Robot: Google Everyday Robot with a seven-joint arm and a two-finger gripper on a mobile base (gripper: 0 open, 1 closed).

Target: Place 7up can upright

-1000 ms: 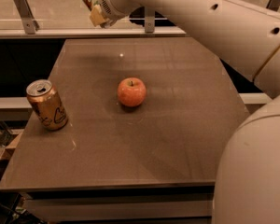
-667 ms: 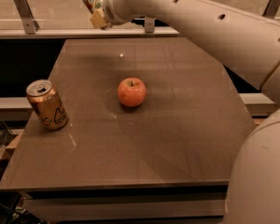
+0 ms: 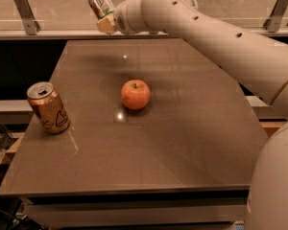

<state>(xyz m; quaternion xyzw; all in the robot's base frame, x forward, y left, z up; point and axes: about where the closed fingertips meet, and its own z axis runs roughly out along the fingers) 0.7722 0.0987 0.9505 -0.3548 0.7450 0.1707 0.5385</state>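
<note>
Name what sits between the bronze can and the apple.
Bare table between bronze can and apple, camera view. The gripper holds the 7up can above the far edge.

Hand (image 3: 103, 17) gripping 7up can (image 3: 100, 1) hangs behind-left of apple (image 3: 135, 94). Bronze can (image 3: 49, 108) blocks desk (image 3: 182, 147) edge left of apple; desk bare right and front of apple.

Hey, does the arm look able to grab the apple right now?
Probably not. The path over the table to the apple looks free, but the claw, up above the table's far edge, is full: it grips the 7up can.
</note>
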